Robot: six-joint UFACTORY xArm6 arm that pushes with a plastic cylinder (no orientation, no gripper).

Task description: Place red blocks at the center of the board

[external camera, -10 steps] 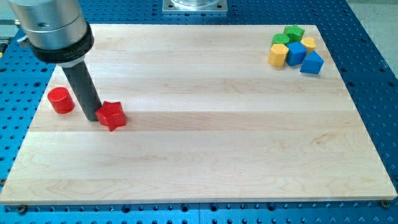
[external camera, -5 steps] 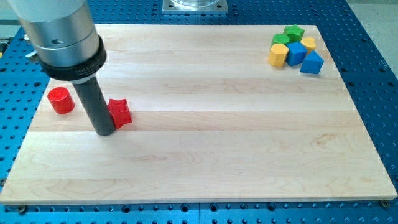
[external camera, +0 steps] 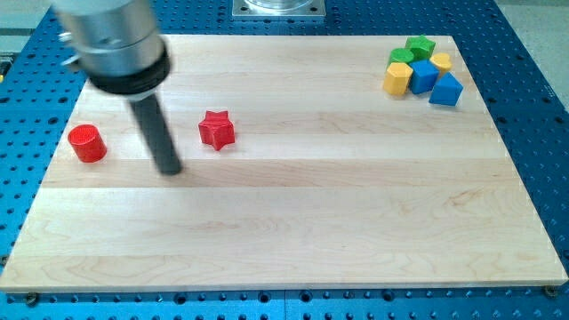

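A red star block lies on the wooden board, left of the board's middle. A red cylinder stands near the board's left edge. My tip rests on the board between the two, below and to the left of the star and apart from it by a small gap. The rod and its grey housing rise toward the view's top left.
A cluster of blocks sits at the board's top right corner: a green block, a second green block, a yellow cylinder, a small yellow block, a blue block and another blue block.
The red star has moved up and to the right, away from the tip. My tip has shifted to the right and slightly up. The red cylinder has not moved.
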